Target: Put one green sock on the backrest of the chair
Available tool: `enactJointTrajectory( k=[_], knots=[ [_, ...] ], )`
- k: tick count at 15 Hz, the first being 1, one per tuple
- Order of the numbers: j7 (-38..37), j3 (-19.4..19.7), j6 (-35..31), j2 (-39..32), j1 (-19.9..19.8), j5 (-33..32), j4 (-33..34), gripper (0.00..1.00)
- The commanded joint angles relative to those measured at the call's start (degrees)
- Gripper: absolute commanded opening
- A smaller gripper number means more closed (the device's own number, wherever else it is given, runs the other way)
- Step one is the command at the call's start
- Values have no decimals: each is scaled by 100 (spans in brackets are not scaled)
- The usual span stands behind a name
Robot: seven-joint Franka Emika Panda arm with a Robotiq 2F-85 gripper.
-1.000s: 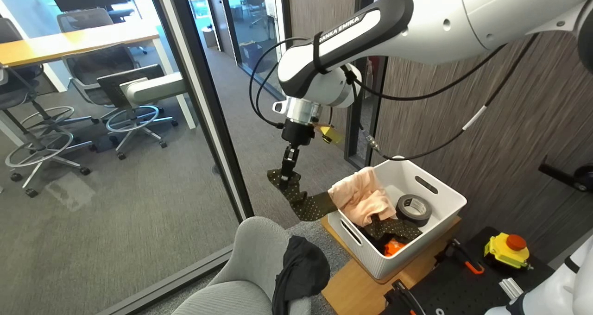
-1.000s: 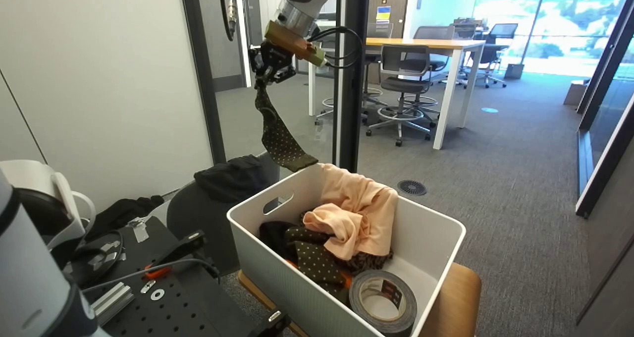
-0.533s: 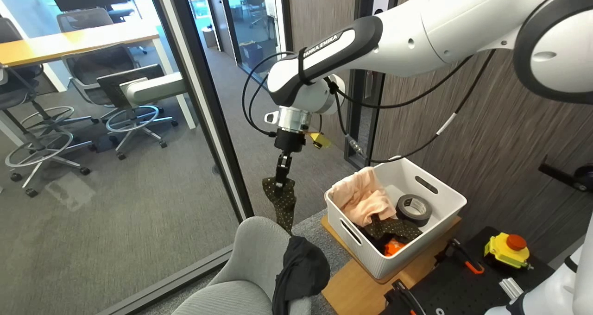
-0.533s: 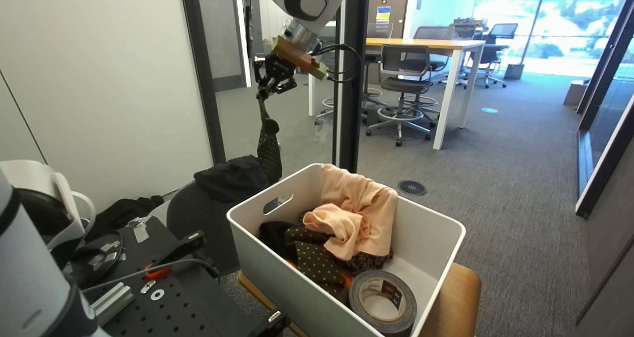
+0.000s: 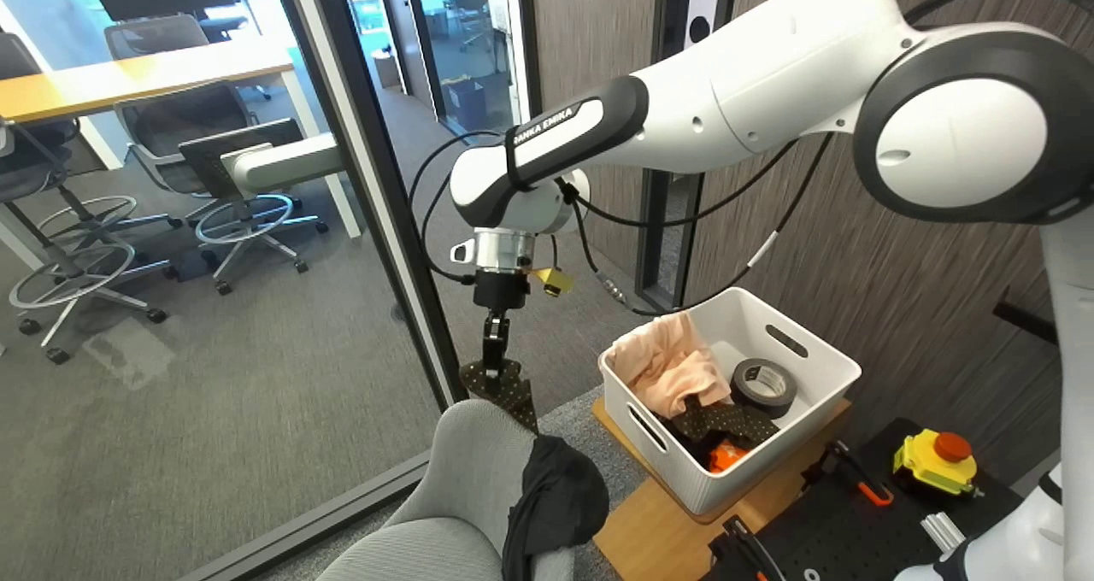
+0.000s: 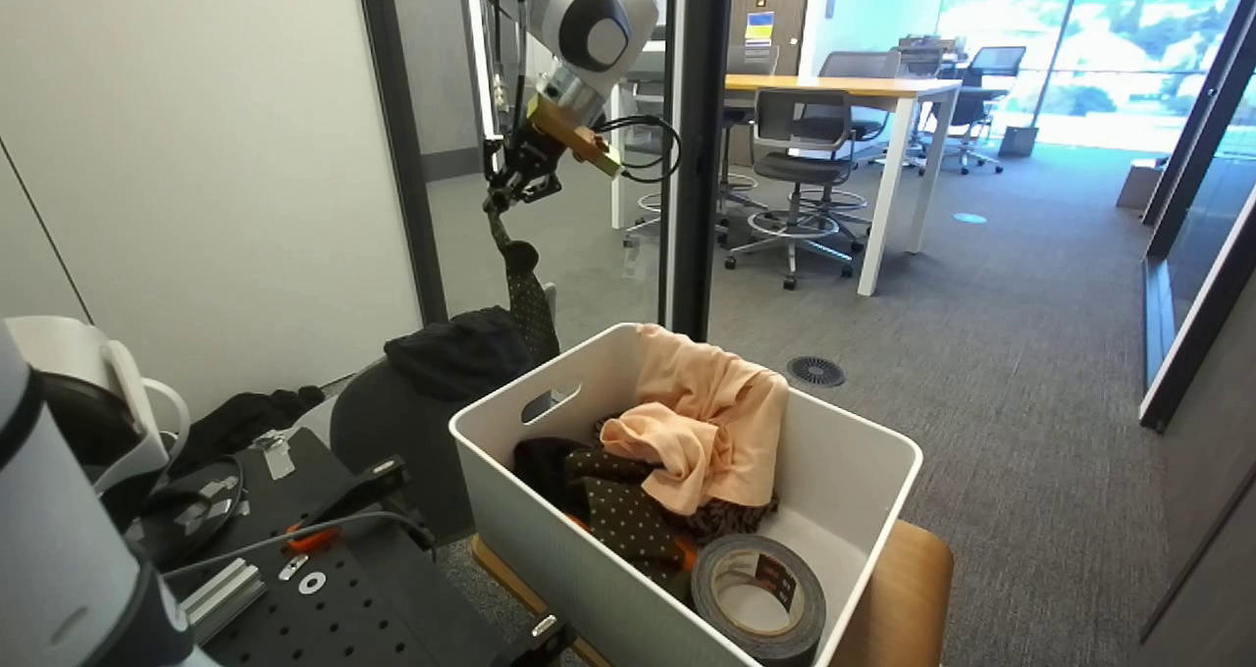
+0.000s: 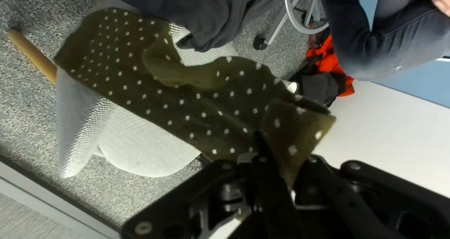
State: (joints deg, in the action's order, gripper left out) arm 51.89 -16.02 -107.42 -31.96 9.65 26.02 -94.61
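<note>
My gripper [image 5: 493,374] is shut on one end of the green sock [image 5: 514,400], an olive sock with pale dots. The sock hangs down beside the backrest of the grey chair [image 5: 480,461]; its lower end passes behind the backrest's top edge. In an exterior view the sock [image 6: 531,304] hangs below the gripper [image 6: 496,201], next to the black cloth [image 6: 461,353] on the backrest. In the wrist view the sock [image 7: 197,116] stretches from the fingers across the chair [image 7: 140,144]. I cannot tell whether it touches the chair.
A white basket [image 5: 842,376] stands beside the chair on a wooden stool [image 5: 649,530]. It holds a peach cloth [image 5: 671,363], a tape roll [image 5: 763,386] and another dotted cloth [image 5: 744,423]. A glass wall frame [image 5: 376,179] stands close behind the gripper. A person's leg [image 7: 390,45] shows in the wrist view.
My gripper has moved left and down in an exterior view, toward the chair's backrest. The sock's free end has left the basket's rim and swung down behind the backrest.
</note>
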Motion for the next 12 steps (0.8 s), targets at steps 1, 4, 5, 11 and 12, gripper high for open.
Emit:
enactJointTrajectory(
  k=[1, 4, 5, 11, 12],
  knots=[
    [-426, -197, 480, -513, 299, -325, 811, 13],
    [-651, -305, 688, -886, 549, -522, 1243, 13],
    [-700, -334, 771, -986, 600, -566, 1374, 13],
    [-1229, -257, 650, -1734, 922, -1031, 1925, 13],
    [-1360, -239, 634, -1901, 958, -1125, 2041, 13]
  ],
)
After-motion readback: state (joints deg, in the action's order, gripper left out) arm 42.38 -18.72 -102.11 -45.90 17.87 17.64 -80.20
